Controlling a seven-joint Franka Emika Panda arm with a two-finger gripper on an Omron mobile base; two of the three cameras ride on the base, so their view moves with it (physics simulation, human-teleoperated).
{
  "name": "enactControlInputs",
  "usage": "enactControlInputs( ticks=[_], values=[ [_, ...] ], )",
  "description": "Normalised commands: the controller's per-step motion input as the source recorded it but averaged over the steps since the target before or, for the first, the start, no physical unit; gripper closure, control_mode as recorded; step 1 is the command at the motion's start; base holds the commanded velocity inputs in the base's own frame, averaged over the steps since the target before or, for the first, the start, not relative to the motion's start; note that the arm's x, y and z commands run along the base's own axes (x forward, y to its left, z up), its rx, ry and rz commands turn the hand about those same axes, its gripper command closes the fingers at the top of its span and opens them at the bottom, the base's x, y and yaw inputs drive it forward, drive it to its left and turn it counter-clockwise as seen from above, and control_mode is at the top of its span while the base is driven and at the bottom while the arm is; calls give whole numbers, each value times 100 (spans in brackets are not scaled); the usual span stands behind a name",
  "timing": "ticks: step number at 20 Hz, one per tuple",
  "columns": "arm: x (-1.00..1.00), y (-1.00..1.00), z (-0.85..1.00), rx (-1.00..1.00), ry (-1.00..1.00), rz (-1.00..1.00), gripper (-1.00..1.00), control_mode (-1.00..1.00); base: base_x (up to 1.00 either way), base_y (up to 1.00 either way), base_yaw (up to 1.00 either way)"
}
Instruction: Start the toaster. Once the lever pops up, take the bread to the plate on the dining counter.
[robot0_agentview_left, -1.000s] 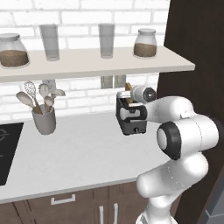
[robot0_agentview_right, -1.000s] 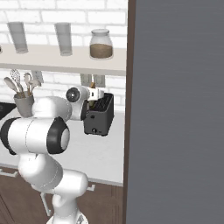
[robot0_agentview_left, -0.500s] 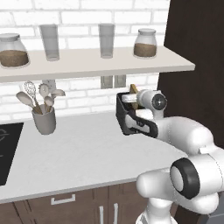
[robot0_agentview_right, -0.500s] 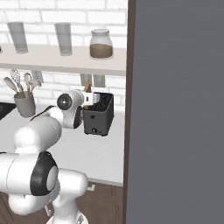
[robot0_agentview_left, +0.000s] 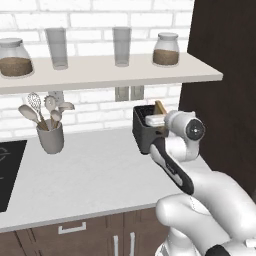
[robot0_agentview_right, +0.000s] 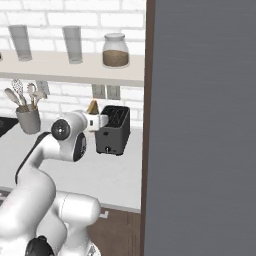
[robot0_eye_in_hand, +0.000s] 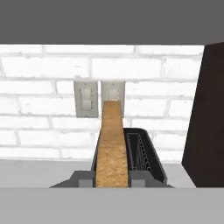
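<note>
My gripper (robot0_eye_in_hand: 111, 177) is shut on the bread (robot0_eye_in_hand: 111, 140), a golden-brown slice held edge-on between the fingertips and pointing at the brick wall. The dark grey toaster (robot0_eye_in_hand: 146, 153) stands just behind and below the slice, with its slots open. In the left base view the bread (robot0_agentview_left: 160, 107) sticks up from the gripper (robot0_agentview_left: 158, 115) over the toaster (robot0_agentview_left: 144, 129). From the right base view the bread (robot0_agentview_right: 92, 106) and gripper (robot0_agentview_right: 96, 115) hang just left of the toaster (robot0_agentview_right: 114, 131). The plate and the dining counter are out of view.
A grey utensil holder (robot0_agentview_left: 50, 136) stands on the pale worktop (robot0_agentview_left: 85, 172), with a black hob (robot0_agentview_left: 7, 172) at its left edge. A shelf (robot0_agentview_left: 105, 72) with jars and glasses runs overhead. A tall dark cabinet (robot0_agentview_left: 225, 90) walls off the right.
The arm has folded lower and nearer the base. The hand has tipped level and drawn back, carrying the bread off the toaster top towards the robot.
</note>
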Motion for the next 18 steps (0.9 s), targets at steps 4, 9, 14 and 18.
enactControlInputs(
  ticks=[4, 9, 14, 18],
  values=[
    [-55, 0, 51, 0, 25, 0, 100, -100, 0, 0, 0],
    [-47, 0, 31, -1, 35, 0, 100, -100, 0, 0, 0],
    [-63, 0, 3, 0, 31, 0, 100, -100, 0, 0, 0],
    [-74, -1, 0, 0, 18, 0, 100, -100, 0, 0, 0]
  ],
)
